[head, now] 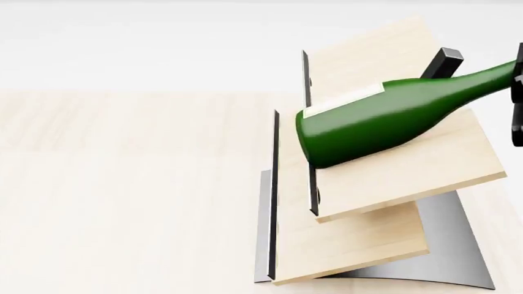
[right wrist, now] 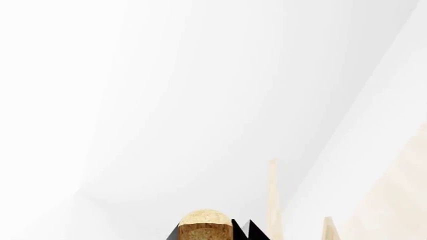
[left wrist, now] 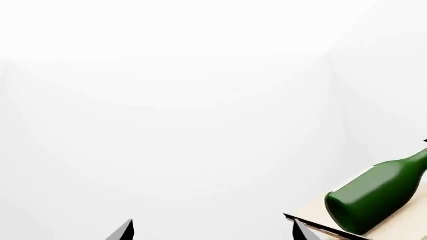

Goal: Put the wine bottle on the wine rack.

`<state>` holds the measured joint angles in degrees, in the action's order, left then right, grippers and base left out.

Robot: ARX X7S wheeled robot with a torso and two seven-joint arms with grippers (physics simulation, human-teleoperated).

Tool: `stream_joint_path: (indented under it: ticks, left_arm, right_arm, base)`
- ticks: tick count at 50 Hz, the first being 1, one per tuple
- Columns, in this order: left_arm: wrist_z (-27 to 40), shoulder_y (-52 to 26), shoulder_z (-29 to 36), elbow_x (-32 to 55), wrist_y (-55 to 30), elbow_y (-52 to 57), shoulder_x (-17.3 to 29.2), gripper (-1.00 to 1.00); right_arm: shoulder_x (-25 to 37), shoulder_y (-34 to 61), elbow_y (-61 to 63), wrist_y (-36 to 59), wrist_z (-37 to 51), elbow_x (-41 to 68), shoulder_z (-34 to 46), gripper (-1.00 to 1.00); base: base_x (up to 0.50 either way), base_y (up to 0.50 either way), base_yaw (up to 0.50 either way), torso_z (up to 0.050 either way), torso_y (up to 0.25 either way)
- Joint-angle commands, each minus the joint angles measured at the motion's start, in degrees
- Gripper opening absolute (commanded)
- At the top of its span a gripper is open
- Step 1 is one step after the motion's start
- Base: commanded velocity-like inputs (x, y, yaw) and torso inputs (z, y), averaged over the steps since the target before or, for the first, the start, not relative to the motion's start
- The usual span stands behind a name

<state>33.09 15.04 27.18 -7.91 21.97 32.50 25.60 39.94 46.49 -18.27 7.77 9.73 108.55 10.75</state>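
Bottle point(head: 384, 122) lying on rack's point(head: 408, 177) upper board, neck pointing two o'clock; right gripper point(right wrist: 207, 235) flanking its cork point(right wrist: 205, 225), grip unclear; left gripper point(left wrist: 213, 231) gaping empty.

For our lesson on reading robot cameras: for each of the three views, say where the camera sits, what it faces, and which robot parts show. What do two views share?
Head: on the robot's head, looking down at the wine rack and the wine bottle lying across it; right gripper at the edge.
Left wrist: near the left gripper, fingertips showing, facing white background.
Right wrist: near the right gripper, at the cork.
Shared: head and left wrist both show bottle and rack.
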Motion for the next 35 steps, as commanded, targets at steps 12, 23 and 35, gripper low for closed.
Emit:
stream_joint_path:
  ticks: [12, 23, 35]
  left_arm:
    - [0.3, 0.0, 0.5, -0.3, 0.2, -0.2, 0.1, 1.00]
    - [0.4, 0.0, 0.6, -0.3, 0.2, -0.1, 0.3, 1.00]
    - [0.5, 0.0, 0.8, -0.3, 0.1, 0.0, 0.4, 1.00]
  right_arm:
    - [-0.4, 0.9, -2.3, 1.1, -0.4, -1.4, 0.6, -1.00]
    - [-0.1, 0.6, -1.1, 1.2, -0.2, -1.4, 0.4, 1.00]
    - [0.0, 0.3, -0.4, 1.0, -0.1, -1.4, 0.0, 1.00]
  base:
    - [0.00, 0.00, 0.00, 0.000, 0.000]
    - [0.00, 0.00, 0.00, 0.000, 0.000]
    - [0.00, 0.00, 0.00, 0.000, 0.000]
